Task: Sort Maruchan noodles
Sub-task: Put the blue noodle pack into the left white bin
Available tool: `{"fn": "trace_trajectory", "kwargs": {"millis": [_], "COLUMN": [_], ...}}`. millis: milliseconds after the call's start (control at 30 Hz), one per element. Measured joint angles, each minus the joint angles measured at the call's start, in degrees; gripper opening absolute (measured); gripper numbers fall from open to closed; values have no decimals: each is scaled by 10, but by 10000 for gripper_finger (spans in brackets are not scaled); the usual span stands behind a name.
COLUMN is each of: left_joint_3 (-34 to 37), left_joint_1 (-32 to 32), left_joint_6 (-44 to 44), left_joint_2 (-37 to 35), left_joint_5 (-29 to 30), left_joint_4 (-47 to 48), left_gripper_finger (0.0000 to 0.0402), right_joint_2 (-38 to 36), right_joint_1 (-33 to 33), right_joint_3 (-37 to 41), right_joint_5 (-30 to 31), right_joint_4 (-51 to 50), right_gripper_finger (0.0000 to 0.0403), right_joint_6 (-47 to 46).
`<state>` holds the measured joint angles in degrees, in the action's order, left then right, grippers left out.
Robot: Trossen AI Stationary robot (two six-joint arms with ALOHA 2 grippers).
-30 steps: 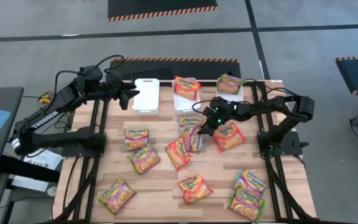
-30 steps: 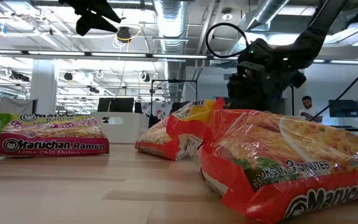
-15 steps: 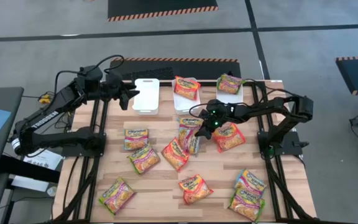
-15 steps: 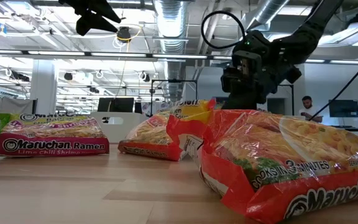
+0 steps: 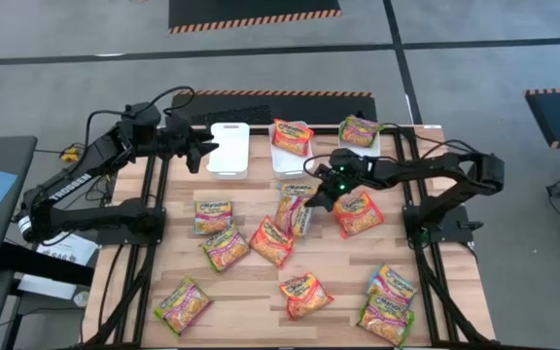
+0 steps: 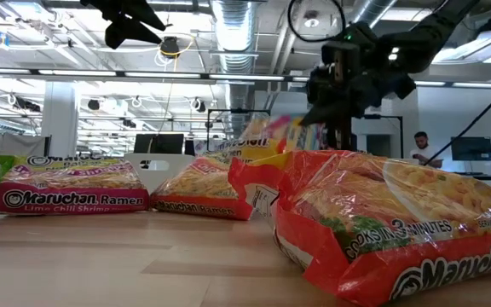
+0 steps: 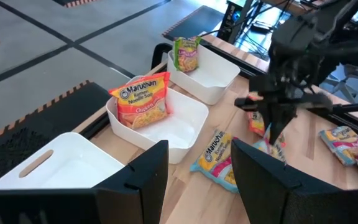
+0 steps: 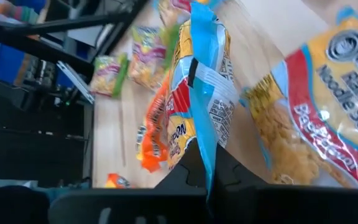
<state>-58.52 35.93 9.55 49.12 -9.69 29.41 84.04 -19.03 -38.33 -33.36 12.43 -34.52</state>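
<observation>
Several Maruchan noodle packets lie spread over the wooden table (image 5: 251,292). My right gripper (image 5: 312,201) is at the table's middle, shut on a yellow packet with blue edges (image 5: 295,216) that stands up on edge. My left gripper (image 5: 200,151) hovers open, holding nothing, beside the empty left white bin (image 5: 229,148). An orange-red packet (image 5: 292,137) lies in the middle bin (image 5: 285,163), and a green-pink one (image 5: 360,130) lies in the right bin (image 5: 375,148). My right gripper pinches the packet's blue sealed edge (image 8: 204,143) between its two fingers. The fingers slant down from the table's right side. The packet hangs on edge below them; I cannot tell whether its lower end still rests on the table.
A red packet (image 5: 358,214) lies just right of my right gripper, another blue one (image 5: 297,185) just beyond it, and an orange one (image 5: 270,241) on the near side. More packets sit at the near left (image 5: 183,303) and near right (image 5: 387,306).
My right gripper has shut on the blue-edged packet and risen, tipping the packet up onto its edge. The orange packet beside it has slid a little toward the table's left.
</observation>
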Motion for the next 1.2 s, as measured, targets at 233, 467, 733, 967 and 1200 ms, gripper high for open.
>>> {"fn": "trace_trajectory", "kwargs": {"millis": [233,467,733,967,1200], "left_joint_3": [0,7,7,7,7], "left_joint_1": [0,0,0,-15,-56], "left_joint_6": [-2,31,131,146,168], "left_joint_2": [0,20,83,134,182], "left_joint_5": [-4,-5,-84,-178,-202], "left_joint_4": [1,-11,-77,-139,-195], "left_gripper_finger": [174,208,216,215,215], "right_joint_2": [-62,-98,-97,-98,-97], "right_joint_1": [-4,-21,-49,-71,-68], "right_joint_3": [0,-45,-183,-247,-250], "right_joint_5": [1,0,-11,-63,-104], "right_joint_4": [-1,-71,-290,-369,-386], "right_gripper_finger": [5,5,5,5,5], "right_joint_6": [-25,-32,103,156,151]}}
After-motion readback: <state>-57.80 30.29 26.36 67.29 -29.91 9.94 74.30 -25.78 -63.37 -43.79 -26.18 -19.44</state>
